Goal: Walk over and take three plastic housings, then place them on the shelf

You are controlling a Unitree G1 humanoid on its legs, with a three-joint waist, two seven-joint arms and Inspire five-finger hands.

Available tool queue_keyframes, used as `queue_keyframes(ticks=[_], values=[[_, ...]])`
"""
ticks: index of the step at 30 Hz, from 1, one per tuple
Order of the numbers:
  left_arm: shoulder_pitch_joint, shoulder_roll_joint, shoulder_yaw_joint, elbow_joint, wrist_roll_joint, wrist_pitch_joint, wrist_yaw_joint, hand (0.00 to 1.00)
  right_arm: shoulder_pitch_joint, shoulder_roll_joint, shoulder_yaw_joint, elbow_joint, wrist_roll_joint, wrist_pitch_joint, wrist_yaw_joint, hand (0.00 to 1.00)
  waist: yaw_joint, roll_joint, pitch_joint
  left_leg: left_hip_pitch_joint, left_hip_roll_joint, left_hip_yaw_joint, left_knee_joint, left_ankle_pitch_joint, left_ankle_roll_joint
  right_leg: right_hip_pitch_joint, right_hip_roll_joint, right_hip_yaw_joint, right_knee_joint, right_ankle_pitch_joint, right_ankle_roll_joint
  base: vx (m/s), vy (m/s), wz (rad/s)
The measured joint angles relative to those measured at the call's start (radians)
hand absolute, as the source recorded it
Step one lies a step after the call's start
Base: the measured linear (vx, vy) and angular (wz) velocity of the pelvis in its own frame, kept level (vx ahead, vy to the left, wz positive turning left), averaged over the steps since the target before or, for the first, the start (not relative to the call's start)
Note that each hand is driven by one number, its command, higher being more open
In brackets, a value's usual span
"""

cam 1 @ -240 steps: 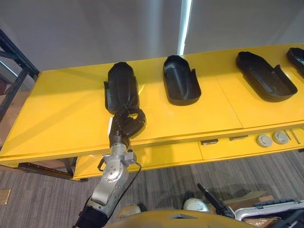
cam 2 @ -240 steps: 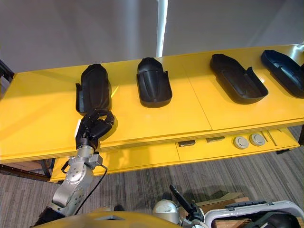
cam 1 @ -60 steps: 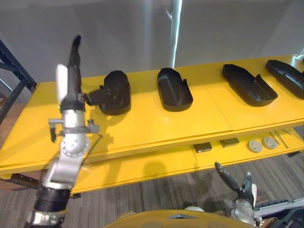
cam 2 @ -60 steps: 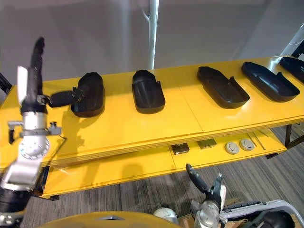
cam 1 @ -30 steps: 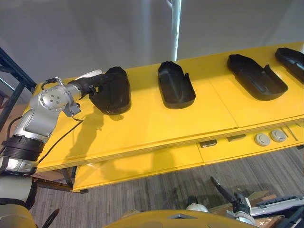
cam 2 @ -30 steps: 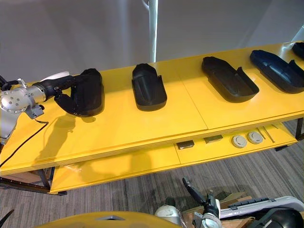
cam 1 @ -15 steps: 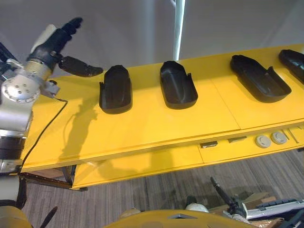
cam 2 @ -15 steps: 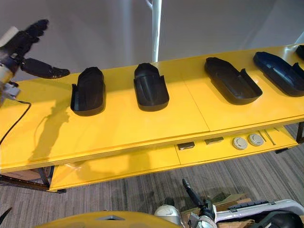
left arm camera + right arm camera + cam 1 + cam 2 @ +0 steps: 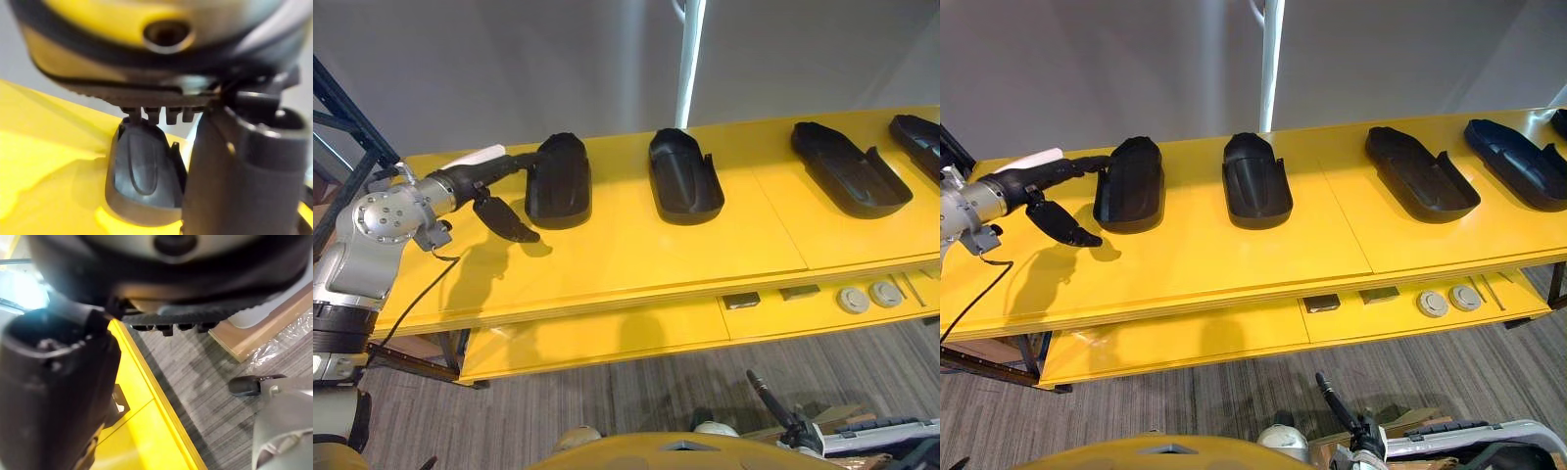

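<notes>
Left hand (image 9: 478, 184) at left of frame, released: fingers straight, stretched toward the leftmost plastic housing (image 9: 559, 180), thumb spread apart below them over the yellow table (image 9: 636, 264). Fingertips are at the housing's left edge; can't tell if they touch. The housing lies flat on the table, held by nothing. Four more housings on the same top: second housing (image 9: 685, 177) in the centre, third housing (image 9: 848, 169) to the right, fourth housing (image 9: 920, 134) cut by the right edge, fifth only just showing there. All are well apart. Right hand (image 9: 58, 382) is low at bottom right over grey floor (image 9: 636, 392), fingers look relaxed, holding nothing. Two round discs (image 9: 851, 300) sit on the lower shelf (image 9: 607, 338)
</notes>
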Motion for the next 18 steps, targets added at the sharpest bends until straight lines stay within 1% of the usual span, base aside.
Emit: queue_keyframes(ticks=[4, 8, 14, 16, 18], values=[[0.0, 0.037, -0.027, -0.001, 0.01, -0.002, -0.041, 1.0, -0.006, 0.002, 0.008, 0.019, 0.0, 0.0, 0.011, 1.0, -0.004, 0.004, -0.002, 0.003, 0.0, -0.001, -0.003, 0.001, 0.001, 0.0, 0.007, -0.002, 0.0, -0.001, -0.001, 0.0, 0.0, 0.0], [0.0, 0.037, -0.039, -0.002, 0.068, -0.009, -0.069, 1.0, -0.002, 0.002, 0.006, 0.032, 0.0, 0.001, 0.014, 1.0, -0.002, 0.006, -0.005, -0.001, -0.001, -0.005, -0.003, 0.002, 0.001, -0.001, 0.0, -0.006, 0.0, -0.001, -0.001, -0.01, 0.02, 0.03], [0.001, 0.033, -0.127, 0.0, 0.138, -0.022, -0.163, 1.0, -0.003, 0.0, 0.005, 0.031, 0.002, 0.002, 0.015, 1.0, -0.001, 0.006, -0.005, -0.012, -0.002, -0.014, 0.0, 0.002, 0.0, -0.002, -0.002, -0.009, 0.0, -0.001, -0.002, -0.03, 0.004, 0.03], [0.001, 0.032, -0.131, 0.005, 0.155, -0.026, -0.17, 1.0, -0.003, 0.0, 0.005, 0.029, 0.002, 0.002, 0.016, 1.0, -0.003, 0.006, -0.005, -0.019, -0.002, -0.016, 0.002, 0.002, 0.0, -0.006, -0.003, -0.012, 0.0, -0.001, -0.002, -0.04, 0.004, 0.04], [0.001, 0.031, -0.132, 0.02, 0.157, -0.046, -0.17, 1.0, -0.003, 0.0, 0.005, 0.028, 0.003, 0.004, 0.016, 1.0, -0.003, 0.006, -0.005, -0.02, -0.003, -0.016, 0.004, 0.002, 0.0, -0.007, -0.004, -0.014, 0.0, -0.001, -0.001, -0.02, 0.005, 0.02]])
